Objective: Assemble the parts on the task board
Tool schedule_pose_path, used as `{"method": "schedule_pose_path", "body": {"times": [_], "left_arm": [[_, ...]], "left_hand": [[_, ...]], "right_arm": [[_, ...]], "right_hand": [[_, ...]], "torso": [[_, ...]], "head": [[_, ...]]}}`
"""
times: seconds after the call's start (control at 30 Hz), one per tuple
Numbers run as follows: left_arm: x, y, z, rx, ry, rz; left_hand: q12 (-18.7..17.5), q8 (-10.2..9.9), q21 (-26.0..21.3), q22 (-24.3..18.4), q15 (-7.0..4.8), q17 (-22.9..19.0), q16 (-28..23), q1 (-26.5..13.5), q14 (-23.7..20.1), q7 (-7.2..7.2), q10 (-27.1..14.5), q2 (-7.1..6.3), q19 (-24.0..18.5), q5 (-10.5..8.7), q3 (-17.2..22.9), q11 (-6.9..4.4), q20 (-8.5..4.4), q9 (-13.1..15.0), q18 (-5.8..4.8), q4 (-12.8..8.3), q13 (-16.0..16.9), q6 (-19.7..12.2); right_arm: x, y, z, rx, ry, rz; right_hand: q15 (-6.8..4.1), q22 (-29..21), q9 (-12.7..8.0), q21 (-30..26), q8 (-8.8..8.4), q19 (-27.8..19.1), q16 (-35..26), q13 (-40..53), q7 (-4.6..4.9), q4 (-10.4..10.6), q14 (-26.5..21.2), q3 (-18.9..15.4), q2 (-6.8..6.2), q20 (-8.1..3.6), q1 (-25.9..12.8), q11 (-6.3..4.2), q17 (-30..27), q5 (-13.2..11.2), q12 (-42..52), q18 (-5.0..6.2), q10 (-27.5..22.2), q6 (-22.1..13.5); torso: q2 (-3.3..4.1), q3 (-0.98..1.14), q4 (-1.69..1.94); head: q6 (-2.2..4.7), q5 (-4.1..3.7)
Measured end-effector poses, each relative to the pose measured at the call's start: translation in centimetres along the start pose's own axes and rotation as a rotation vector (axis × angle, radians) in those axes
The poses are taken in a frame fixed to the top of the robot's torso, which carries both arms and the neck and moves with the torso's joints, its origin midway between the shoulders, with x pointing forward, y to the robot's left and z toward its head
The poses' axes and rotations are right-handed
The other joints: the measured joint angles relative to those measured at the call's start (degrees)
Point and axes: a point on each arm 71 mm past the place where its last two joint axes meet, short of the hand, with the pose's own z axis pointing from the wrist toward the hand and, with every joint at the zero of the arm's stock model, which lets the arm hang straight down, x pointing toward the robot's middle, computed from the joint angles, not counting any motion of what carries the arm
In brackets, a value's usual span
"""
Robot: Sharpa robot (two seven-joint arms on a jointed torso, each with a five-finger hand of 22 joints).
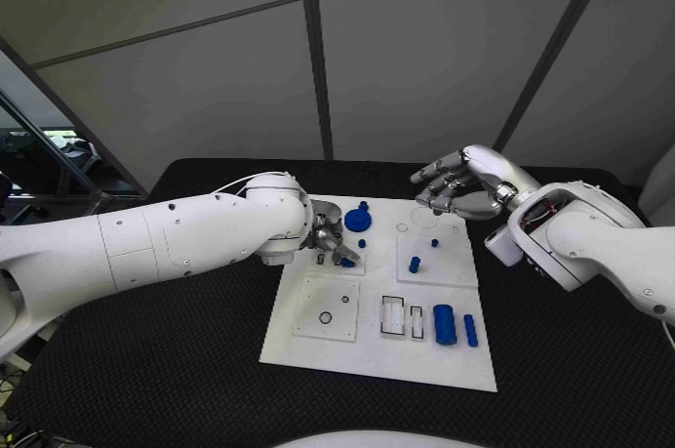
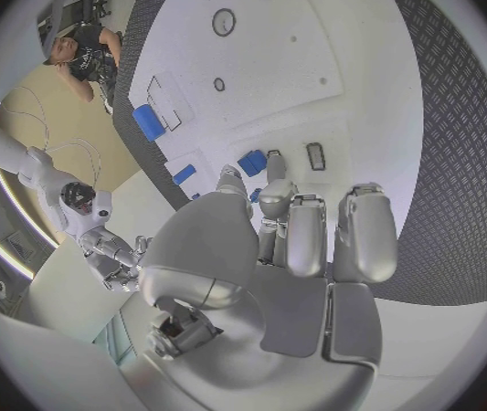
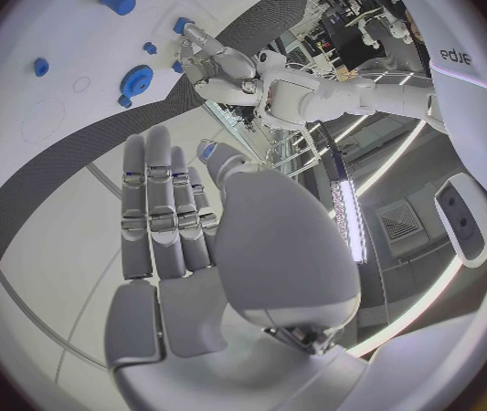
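black table [image 1: 169, 370], grey wall panels [image 1: 422, 67], perhaps partitions

Two bulky white arms, glossy shells dotted with small dark screw holes. Left arm [image 1: 155, 243]: thin white cable looping at wrist, toward 12 o'clock. Right arm [image 1: 598, 243]: red wiring in wrist gap. Left hand [image 1: 328, 238], right hand [image 1: 453, 184]: silver, segmented metal fingers.

Black bench [image 1: 169, 370], textured diamond-pattern surface, fills lower part of head view; far edge meets grey panel wall. White rectangular task board [image 1: 369, 346] lies flat on bench, approx centre, long axis running away from robot, slightly skewed. Bench surface visible all round board: wide strips L + R, narrower strip at near edge. Same dark patterned bench [image 2: 449, 128] seen beside white board [image 2: 266, 73] in left wrist view.
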Motion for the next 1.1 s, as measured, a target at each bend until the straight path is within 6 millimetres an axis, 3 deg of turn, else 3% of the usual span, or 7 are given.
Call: {"method": "schedule_pose_path", "body": {"times": [0.37, 0.67, 0.83, 0.93, 1.0, 1.1], "left_arm": [[-0.05, 0.16, -0.05, 0.002, -0.005, -0.036], [-0.02, 0.19, -0.05, 0.004, 0.001, -0.057], [-0.02, 0.27, -0.06, 0.004, 0.002, -0.063], [-0.03, 0.36, -0.09, 0.003, 0.002, -0.065], [-0.03, 0.46, -0.13, 0.002, 0.002, -0.067], [-0.03, 0.65, -0.27, 0.001, 0.000, -0.070]], "left_hand": [[0.0, 0.0, 0.0, 0.6, 0.00, 0.0, 0.0, 6.5, 0.0, -0.21, -0.2, 2.08, 0.0, -0.01, 4.6, -0.20, 0.00, 2.4, 0.00, -3.8, 0.3, -0.6], [0.2, 0.0, 0.1, 1.0, 0.00, 0.0, 0.1, 6.8, 0.0, -0.41, -0.2, 1.99, 0.0, -0.01, 5.3, -0.20, 0.00, 2.9, 0.00, -4.0, 0.9, -0.8], [0.7, 0.0, 0.3, 1.5, 0.00, 0.0, 0.2, 5.0, 0.0, -0.27, 0.2, 0.23, 0.2, -0.02, 4.6, -0.23, -0.22, 3.5, 0.01, -2.7, 1.3, -0.7], [0.7, 0.0, 0.3, 1.6, 0.00, 0.0, 0.5, 4.2, 0.0, -0.20, 0.4, -0.04, 0.2, -0.02, 4.3, -0.35, -0.22, 3.9, 0.00, -2.4, 1.5, -0.6], [0.7, 0.0, 0.3, 1.6, 0.00, 0.0, 0.6, 4.2, 0.0, -0.20, 0.4, -0.04, 0.2, -0.02, 4.2, -0.44, -0.22, 3.9, 0.00, -2.3, 1.5, -0.6], [0.7, 0.0, 0.3, 1.6, 0.00, 0.0, 0.6, 4.2, 0.0, -0.20, 0.4, -0.04, 0.2, -0.02, 4.2, -0.44, -0.22, 3.9, 0.00, -2.3, 1.6, -0.6]], "right_arm": [[0.07, -0.03, 0.11, 0.003, 0.003, -0.003], [0.04, -0.14, 0.12, 0.008, 0.004, -0.005], [0.01, -0.23, 0.14, 0.010, 0.003, -0.006], [0.00, -0.28, 0.18, 0.012, 0.003, -0.006], [0.00, -0.32, 0.22, 0.014, 0.004, -0.007], [0.07, -0.37, 0.35, 0.017, 0.006, -0.011]], "right_hand": [[0.00, 0.0, 0.0, 0.0, 0.00, 0.2, 0.0, -0.1, 0.00, -0.1, 0.0, 0.1, 0.00, 0.20, 0.0, 0.00, -0.1, 0.3, -0.2, 0.01, 0.0, 0.0], [0.00, 0.0, 0.0, 0.0, 0.00, 0.2, -0.2, -0.1, 0.00, -0.1, 0.0, 0.1, 0.00, 0.20, 0.0, 0.21, 0.0, 0.3, -0.2, 0.00, 0.2, 0.0], [-0.02, 0.0, 0.0, 0.0, 0.00, 0.2, -0.2, -0.1, 0.12, -0.1, 0.0, 0.1, 0.00, 0.20, 0.0, 0.21, 0.0, 0.3, -0.2, 0.00, 0.2, 0.1], [-0.20, 0.0, 0.0, 0.0, 0.00, 0.2, -0.2, -0.2, 0.17, -0.1, 0.2, 0.1, 0.00, 0.20, 0.0, 0.21, 0.0, 0.3, -0.2, 0.00, 0.2, 0.2], [-0.13, 0.0, 0.1, 0.0, 0.00, 0.2, -0.4, -0.3, 0.27, -0.1, 0.4, 0.1, 0.00, 0.20, 0.0, -0.02, 0.0, 0.3, -0.2, 0.00, 0.4, 0.4], [-0.58, 0.1, 0.3, 0.0, 0.42, 1.2, -0.3, -0.2, -0.34, -0.6, 2.2, -0.1, -0.40, -0.22, -0.4, -0.59, 0.1, 0.0, 0.1, -0.01, 2.3, 1.9]], "torso": [[-0.03, -0.01, 0.02], [-0.04, 0.02, 0.01], [-0.04, 0.02, 0.01], [-0.04, 0.02, 0.01], [-0.04, 0.01, 0.01], [-0.04, -0.02, 0.01]], "head": [[-0.09, -0.02], [-0.04, -0.04], [-0.04, -0.13], [-0.05, -0.14], [-0.05, -0.14], [-0.01, -0.14]]}}
